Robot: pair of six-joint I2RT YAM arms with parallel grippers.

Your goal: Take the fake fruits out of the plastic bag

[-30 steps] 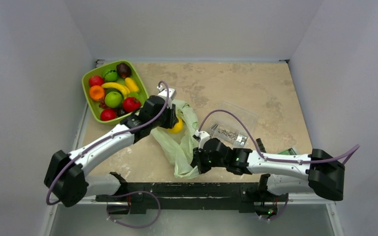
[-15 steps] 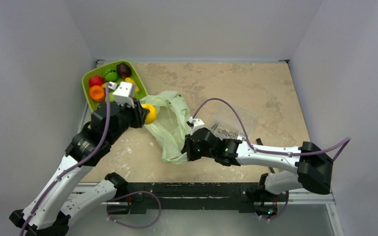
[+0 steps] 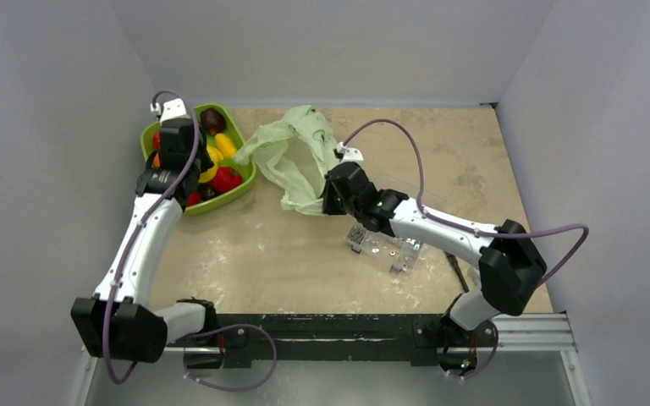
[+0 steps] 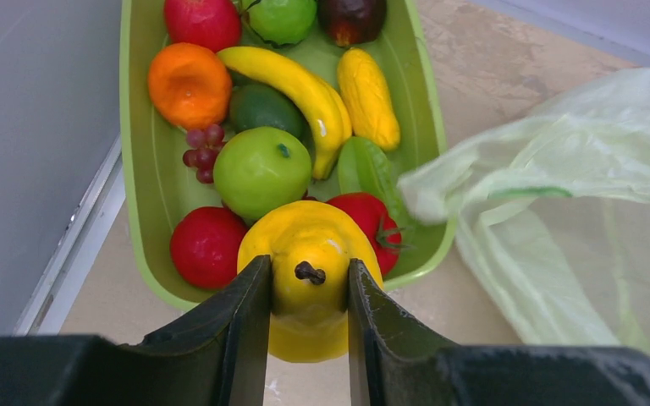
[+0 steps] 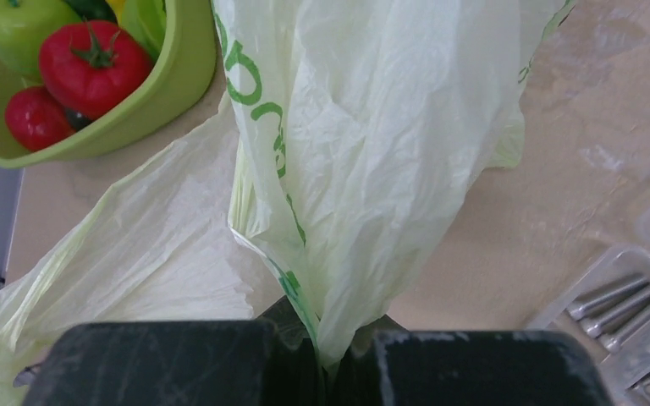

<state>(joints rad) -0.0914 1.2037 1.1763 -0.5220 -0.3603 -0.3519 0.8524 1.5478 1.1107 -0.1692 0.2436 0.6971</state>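
Note:
My left gripper (image 4: 309, 283) is shut on the yellow fake fruit (image 4: 309, 245), which has a dark stem. It holds the fruit over the near rim of the green tray (image 4: 135, 169); the fruit also shows from above (image 3: 209, 174). My right gripper (image 5: 330, 351) is shut on a fold of the pale green plastic bag (image 5: 372, 127) and holds it lifted above the table; the bag hangs limp in the top view (image 3: 300, 148). Nothing shows inside the bag. Red and green fruits lie in the tray; I cannot tell which came from the bag.
The tray (image 3: 241, 182) stands at the far left against the wall, filled with several fruits, a banana and an orange one. A clear box of screws (image 3: 385, 245) lies under my right arm, with a small dark tool (image 3: 455, 269) beside it.
My left gripper has carried the yellow fruit left, from the bag's mouth to the tray. My right gripper has lifted the bag and moved it to the far middle of the table.

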